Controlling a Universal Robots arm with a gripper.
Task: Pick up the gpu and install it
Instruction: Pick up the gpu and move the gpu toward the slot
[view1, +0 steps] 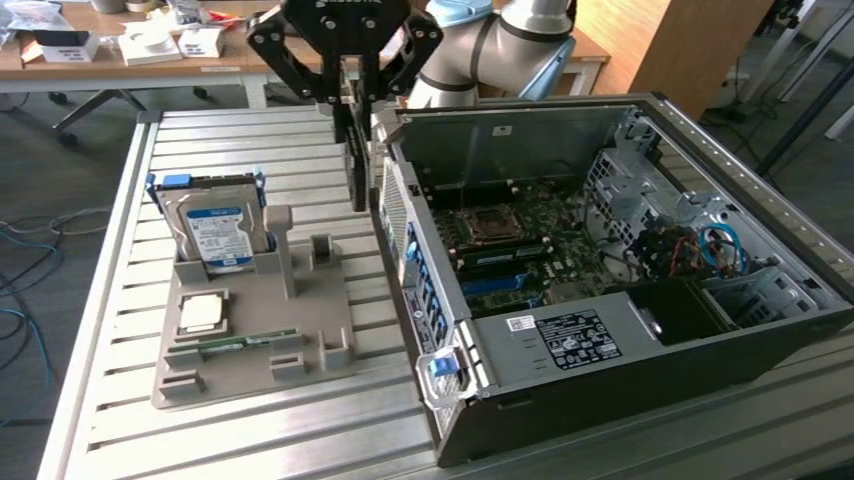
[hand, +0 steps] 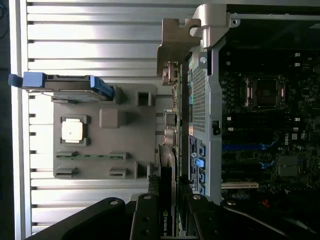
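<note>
Hanging from the gripper (view1: 354, 100) (hand: 167, 220), the gpu (view1: 358, 160) (hand: 168, 165) was held just outside the computer case's (view1: 601, 330) (hand: 210, 100) rear wall, long axis level; jaws were clamped on its upper edge.

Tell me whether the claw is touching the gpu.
Touching. The wrist view shows the claw clamped on both faces of the gpu; the exterior view shows the card hanging from it.
</note>
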